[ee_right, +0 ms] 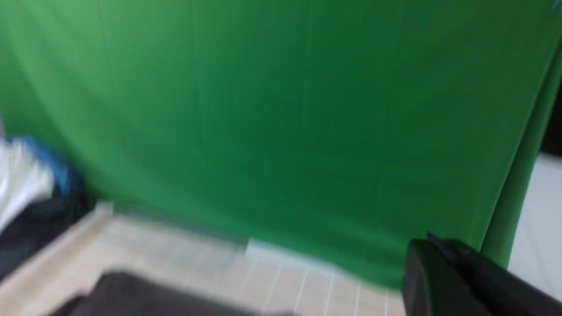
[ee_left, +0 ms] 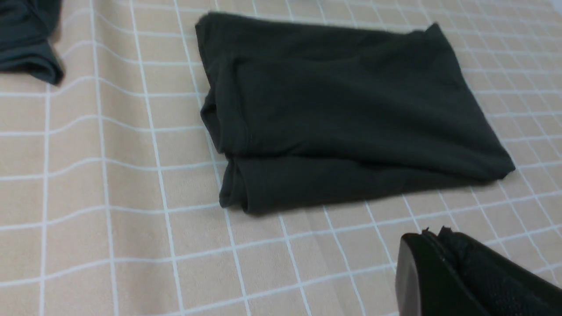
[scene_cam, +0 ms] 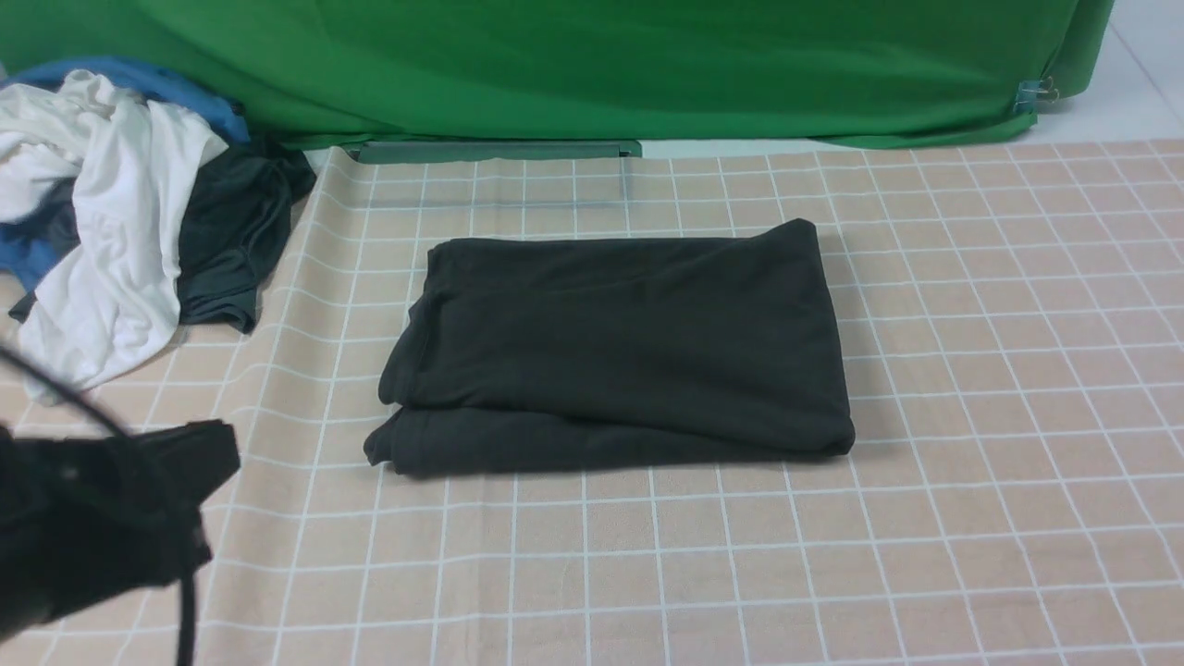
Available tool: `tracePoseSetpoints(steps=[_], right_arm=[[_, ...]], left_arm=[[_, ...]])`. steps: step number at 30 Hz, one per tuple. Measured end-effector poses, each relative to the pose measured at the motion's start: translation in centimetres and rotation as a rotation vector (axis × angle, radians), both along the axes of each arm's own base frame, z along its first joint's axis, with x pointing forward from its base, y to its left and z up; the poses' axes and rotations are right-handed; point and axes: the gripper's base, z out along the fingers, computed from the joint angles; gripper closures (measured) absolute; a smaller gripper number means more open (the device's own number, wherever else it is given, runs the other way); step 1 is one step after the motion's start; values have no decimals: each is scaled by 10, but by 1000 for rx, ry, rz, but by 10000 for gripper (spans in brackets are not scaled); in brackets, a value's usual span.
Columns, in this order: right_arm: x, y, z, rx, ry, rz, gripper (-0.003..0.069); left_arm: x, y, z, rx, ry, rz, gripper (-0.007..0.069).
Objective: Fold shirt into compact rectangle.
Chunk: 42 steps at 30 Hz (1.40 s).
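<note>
1. One heap of clothes (scene_cam: 111, 203) lay at the far left of the table, by the back edge. It had white, blue and dark grey things all bunched up together.
2. Near the front, on the left, the left gripper (scene_cam: 199, 453) hung well above the checked cloth (scene_cam: 971, 518). Its two black fingers (ee_left: 421, 263) were pressed tight together, with nothing between them. A thin black cable (scene_cam: 65, 393) ran up from the arm.
3. Not touching the gripper, the shirt (scene_cam: 620, 351) lay in the middle of the table. It was black and folded into a neat block with almost straight sides. Its layers sat one on top of the other. The bottom layer stuck out a bit at the front edge and at the front left corner. No picture or words showed on the side facing up.
4. From the left wrist view, the shirt (ee_left: 342, 114) lay flat on the cloth, well apart from the closed fingers. A corner of a dark grey garment (ee_left: 26, 44) from the heap peeked in.
5. Behind the table hung a big green curtain (scene_cam: 592, 65). A small clip (scene_cam: 1036, 92) held it at the far right.
6. The right gripper (ee_right: 439, 263) did not show in the front view. In its own blurry wrist view it was lifted and pointed at the curtain. Its fingers were closed and held nothing.
</note>
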Motion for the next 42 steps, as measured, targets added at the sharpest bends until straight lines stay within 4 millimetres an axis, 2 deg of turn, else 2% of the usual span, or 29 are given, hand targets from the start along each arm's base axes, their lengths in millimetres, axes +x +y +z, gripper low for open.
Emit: tracePoseSetpoints(steps=[1,3,5,8,12,25,38,42], right_arm=[[-11,-3,-1,18,-79,-4,624],[-36,-9,-21,54,-229,-12,624],[-47,-12,-28,69,-294,-15,624],[-80,-20,-46,111,-492,-24,624],[-97,-24,-56,115,-564,-29,616],[-97,-24,-59,107,-541,-28,523],[-97,-24,-60,106,-537,-28,505],[-97,-24,-60,106,-537,-28,496]], left_arm=[[-4,2,-3,-15,-35,12,606],[-11,6,-5,-41,-117,39,606],[-13,7,-6,-50,-144,49,606],[-14,9,-5,-69,-202,72,606],[-13,10,-4,-78,-220,82,606],[-13,11,-5,-44,-236,83,605],[-13,11,-5,-38,-238,82,605],[-16,13,-3,34,-285,72,605]])
